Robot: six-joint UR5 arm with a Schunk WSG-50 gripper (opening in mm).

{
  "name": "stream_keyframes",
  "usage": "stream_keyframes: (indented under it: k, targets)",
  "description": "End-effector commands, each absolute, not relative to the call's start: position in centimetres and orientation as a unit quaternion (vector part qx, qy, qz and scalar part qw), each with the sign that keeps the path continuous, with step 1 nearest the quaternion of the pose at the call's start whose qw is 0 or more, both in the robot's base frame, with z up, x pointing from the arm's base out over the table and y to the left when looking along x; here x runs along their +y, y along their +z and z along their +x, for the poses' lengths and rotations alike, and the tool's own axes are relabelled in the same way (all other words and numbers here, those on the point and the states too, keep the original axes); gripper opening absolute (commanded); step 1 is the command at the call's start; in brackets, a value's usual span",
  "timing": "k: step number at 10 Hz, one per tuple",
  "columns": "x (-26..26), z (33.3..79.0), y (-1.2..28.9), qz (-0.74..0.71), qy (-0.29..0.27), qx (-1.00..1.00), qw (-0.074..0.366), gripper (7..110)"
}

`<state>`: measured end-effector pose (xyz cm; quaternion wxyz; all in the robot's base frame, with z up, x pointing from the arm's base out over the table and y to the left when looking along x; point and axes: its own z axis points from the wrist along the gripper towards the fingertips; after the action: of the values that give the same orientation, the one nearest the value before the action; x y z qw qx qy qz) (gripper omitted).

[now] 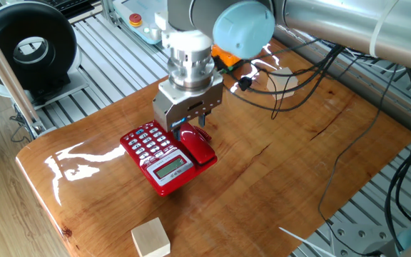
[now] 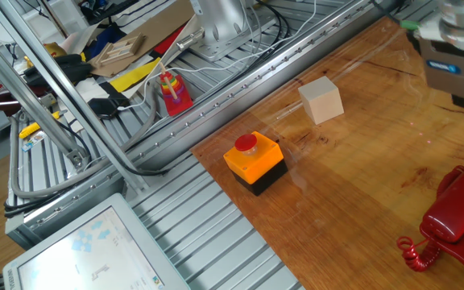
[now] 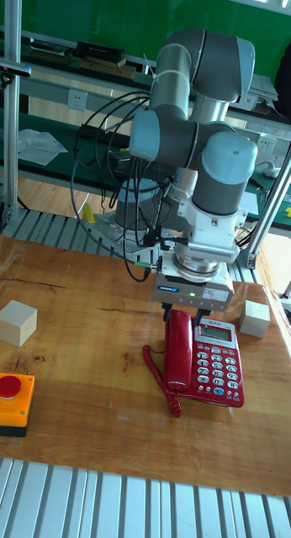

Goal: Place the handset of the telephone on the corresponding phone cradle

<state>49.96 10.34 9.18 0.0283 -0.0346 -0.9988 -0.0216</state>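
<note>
Jaws (image 3: 187,316) are apart and holding nothing, sitting just above the top end of the glossy red curved plastic handset (image 3: 179,351); I can't tell for sure if a fingertip touches it, but it looks clear.

Handset lies flat along the red recessed phone cradle (image 1: 204,158), beside the keypad half of the small red plastic desk telephone (image 1: 164,156) with white and blue keys and a grey display. Red coiled cord (image 3: 160,378) loops off the near side of the base onto the glossy wooden bench (image 1: 277,178).

Progress, my read: placement looks done, handset seated and released. Left: pull the arm clear. Seating depth isn't verifiable from these angles.

View differences:
- Tall fixed view: the only one showing jaws, handset and keypad together head-on, plus the cord's run. Also shows two pale wooden cubes and the orange box with a red button (image 3: 12,403) at the bench's left edge.
- One fixed view: handset from above, arm partly hides its far end. One pale wooden cube (image 1: 150,238) at the near edge.
- The other fixed view: phone is cut off at the frame edge, only the handset end and cord show, and the gripper body is blurred. Useless for jaw state.
</note>
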Motion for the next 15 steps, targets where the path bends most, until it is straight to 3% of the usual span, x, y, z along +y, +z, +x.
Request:
stream_keyframes:
  k: [1,4,5,15]
  targets:
    - [8.6,51.0,11.7,-0.055,-0.029,-0.998,0.019,44]
    - [7.4,52.7,12.8,-0.063,-0.037,-0.997,-0.003,44]
    - [7.0,53.4,13.1,-0.062,-0.037,-0.997,-0.015,7]
    - [4.6,53.9,14.8,-0.041,-0.017,-0.999,-0.021,7]
